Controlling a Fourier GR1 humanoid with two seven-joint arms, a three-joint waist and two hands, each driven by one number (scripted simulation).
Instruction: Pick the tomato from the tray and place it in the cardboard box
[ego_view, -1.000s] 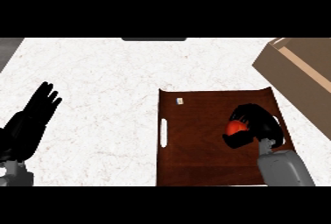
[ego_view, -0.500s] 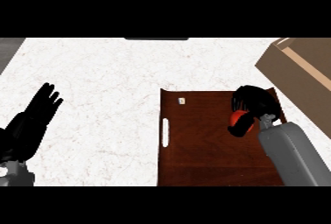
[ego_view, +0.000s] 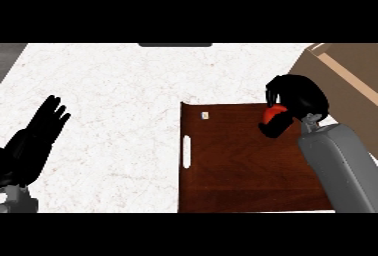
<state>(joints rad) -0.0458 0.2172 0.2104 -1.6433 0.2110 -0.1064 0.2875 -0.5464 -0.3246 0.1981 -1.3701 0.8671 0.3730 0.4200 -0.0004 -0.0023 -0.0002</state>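
Tomato: red, mostly hidden; held in the right hand, whose black fingers curl round it. Only a sliver of red shows at the hand's lower left. Carried above the tray's far right corner, off the tray's surface as far as can be judged.

Right hand: closed on the tomato, forearm rising from the lower right edge of the view. It is the nearer hand to the box by far.

Box: cardboard, at the upper right, just beyond and to the right of the hand. The coming move, by this reading, is a short carry up and rightward over the box's near wall before letting go.

Tray: dark brown, on the bench, with a white slot along its left rim and a small pale tag near its far left corner.

Left hand: open, fingers up, resting at the left edge.

Bench: white, speckled.

Change: half a second earlier the hand and tomato were lower over the tray; they have moved toward the box.
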